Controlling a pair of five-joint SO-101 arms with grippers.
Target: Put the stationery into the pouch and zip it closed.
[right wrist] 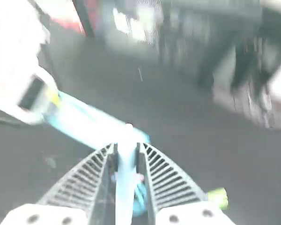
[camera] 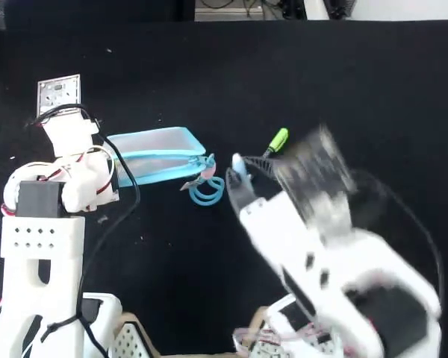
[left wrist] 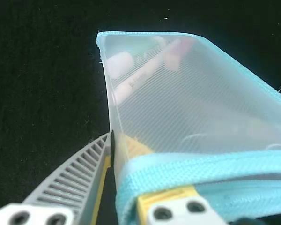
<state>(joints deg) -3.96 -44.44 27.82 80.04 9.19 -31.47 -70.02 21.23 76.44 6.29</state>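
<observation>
The left gripper (left wrist: 118,150) is pressed together on the left end of the translucent plastic pouch with light-blue zip trim (camera: 158,149). Its long axis runs across the table toward the right gripper (right wrist: 127,149) — just past the blue ring pull (camera: 206,191) — which pinches a slim pale-blue item (right wrist: 127,180). A green highlighter pen (camera: 278,139) lies farther right, nearest the right arm.

White arms (camera: 41,239), black cables (camera: 137,195), ribbed grey pincer fingers (left wrist: 75,178).

No readable text; blurred print on a pen (left wrist: 136,77) in the pouch (left wrist: 210,122)
</observation>
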